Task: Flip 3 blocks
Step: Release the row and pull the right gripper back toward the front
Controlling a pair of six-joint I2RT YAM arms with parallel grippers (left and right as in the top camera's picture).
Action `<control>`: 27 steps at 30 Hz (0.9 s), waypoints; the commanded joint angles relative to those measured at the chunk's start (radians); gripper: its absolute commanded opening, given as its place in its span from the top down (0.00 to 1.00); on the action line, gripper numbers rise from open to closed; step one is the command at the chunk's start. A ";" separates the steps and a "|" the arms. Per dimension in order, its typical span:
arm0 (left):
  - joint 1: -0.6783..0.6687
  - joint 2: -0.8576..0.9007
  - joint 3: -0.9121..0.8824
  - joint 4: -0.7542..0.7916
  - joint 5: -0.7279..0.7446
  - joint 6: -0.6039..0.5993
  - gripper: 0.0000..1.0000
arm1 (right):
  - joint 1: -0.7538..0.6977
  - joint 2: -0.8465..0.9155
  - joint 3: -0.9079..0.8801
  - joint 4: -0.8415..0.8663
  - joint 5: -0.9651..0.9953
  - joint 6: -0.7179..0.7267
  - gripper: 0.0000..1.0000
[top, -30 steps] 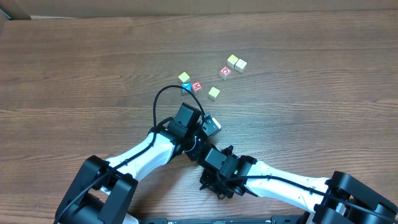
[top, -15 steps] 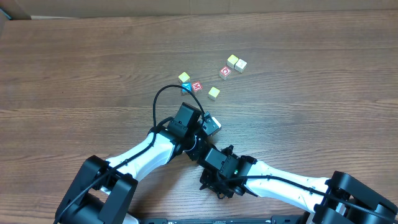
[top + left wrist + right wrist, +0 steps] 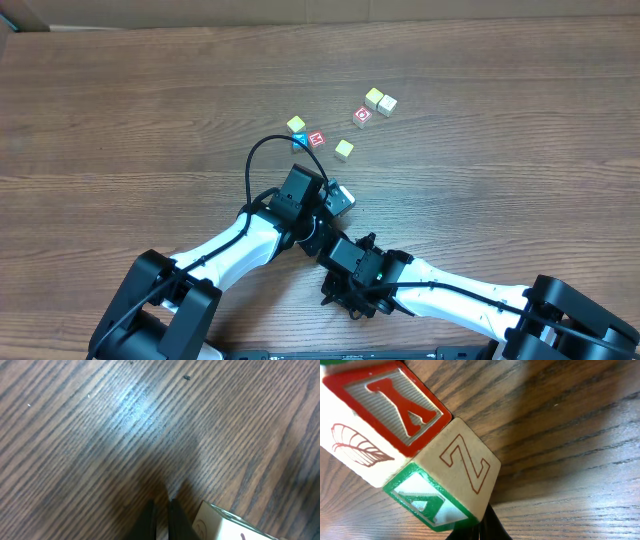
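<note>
Two white-faced blocks (image 3: 340, 198) sit side by side at mid-table, between my two wrists. In the right wrist view they fill the left of the frame. One block (image 3: 455, 472) shows a thin red Z and a green-framed face. The other block (image 3: 385, 420) shows a red letter face and a leaf drawing. My right gripper (image 3: 482, 530) is shut and empty, its tips just under the Z block's corner. My left gripper (image 3: 162, 512) is shut and empty over bare wood, with a white block (image 3: 225, 522) just to its right. A teal-blue faced cube (image 3: 298, 141) lies farther back.
Behind the arms lie a yellow-topped cube (image 3: 296, 124), a red-faced cube (image 3: 316, 138), another yellow cube (image 3: 344, 149), a second red cube (image 3: 362, 116) and a yellow and pale pair (image 3: 380, 101). A black cable (image 3: 262, 152) loops over the left arm.
</note>
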 commanded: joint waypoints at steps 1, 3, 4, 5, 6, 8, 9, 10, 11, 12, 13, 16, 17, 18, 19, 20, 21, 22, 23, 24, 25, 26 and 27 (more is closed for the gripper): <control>-0.012 0.015 0.004 0.013 -0.016 -0.022 0.96 | -0.002 0.009 0.002 0.003 0.014 0.001 0.96; -0.012 0.015 0.004 0.016 -0.018 -0.027 0.96 | -0.002 0.009 0.002 0.003 0.014 0.001 0.96; -0.012 0.015 0.004 0.019 -0.026 -0.035 0.96 | -0.002 0.009 0.002 0.003 0.014 0.001 0.96; -0.012 0.015 0.004 0.021 -0.040 -0.044 0.96 | -0.002 0.009 0.001 0.003 0.014 0.001 0.96; -0.012 0.016 0.004 0.027 -0.056 -0.055 0.96 | -0.002 0.009 0.002 0.003 0.014 0.001 0.96; -0.011 0.016 0.004 0.037 -0.074 -0.064 0.96 | -0.002 0.009 0.002 0.003 0.014 0.001 0.96; -0.011 0.016 0.004 0.042 -0.084 -0.075 0.96 | -0.002 0.009 0.002 0.003 0.014 0.001 0.96; -0.011 0.016 0.004 0.047 -0.098 -0.088 0.96 | -0.002 0.009 0.002 0.003 0.014 0.001 0.96; -0.011 0.016 0.004 0.050 -0.113 -0.106 0.96 | -0.002 0.009 0.001 0.003 0.013 0.001 0.96; -0.011 0.016 0.004 0.053 -0.120 -0.118 0.96 | -0.002 0.009 0.002 0.003 0.013 0.001 0.96; -0.011 0.016 0.004 0.056 -0.121 -0.126 0.96 | 0.000 0.009 0.002 0.003 0.013 0.001 0.96; -0.010 0.016 0.004 0.061 -0.121 -0.140 0.96 | 0.011 0.009 0.002 0.003 0.014 0.002 0.96; -0.010 0.016 0.004 0.065 -0.122 -0.147 0.96 | 0.017 0.009 0.002 0.003 0.014 0.002 0.96; -0.009 0.016 0.004 0.067 -0.122 -0.154 0.96 | 0.021 0.009 0.002 0.003 0.014 0.002 0.96; -0.006 0.016 0.004 0.069 -0.127 -0.161 0.96 | 0.024 0.009 0.002 0.003 0.013 0.004 0.96; -0.003 0.016 0.004 0.069 -0.137 -0.175 0.96 | 0.027 0.009 0.002 0.003 0.012 0.006 0.96; 0.002 0.016 0.004 0.069 -0.144 -0.187 0.96 | 0.031 0.009 0.002 0.003 0.009 0.007 0.96; 0.008 0.016 0.004 0.068 -0.144 -0.192 0.96 | 0.033 0.009 0.002 0.003 0.004 0.016 0.96; 0.013 0.016 0.004 0.068 -0.144 -0.200 0.96 | 0.037 0.009 0.002 -0.001 -0.002 0.027 0.96; 0.021 0.016 0.004 0.068 -0.144 -0.212 0.96 | 0.043 0.009 0.002 -0.002 -0.006 0.032 0.96; 0.028 0.016 0.004 0.068 -0.144 -0.224 0.96 | 0.048 0.009 0.002 -0.002 -0.006 0.032 0.96; 0.037 0.016 0.004 0.068 -0.143 -0.237 0.96 | 0.053 0.009 0.002 -0.002 -0.006 0.035 0.96; 0.047 0.016 0.004 0.069 -0.141 -0.250 0.96 | 0.059 0.009 0.002 -0.006 -0.006 0.050 0.96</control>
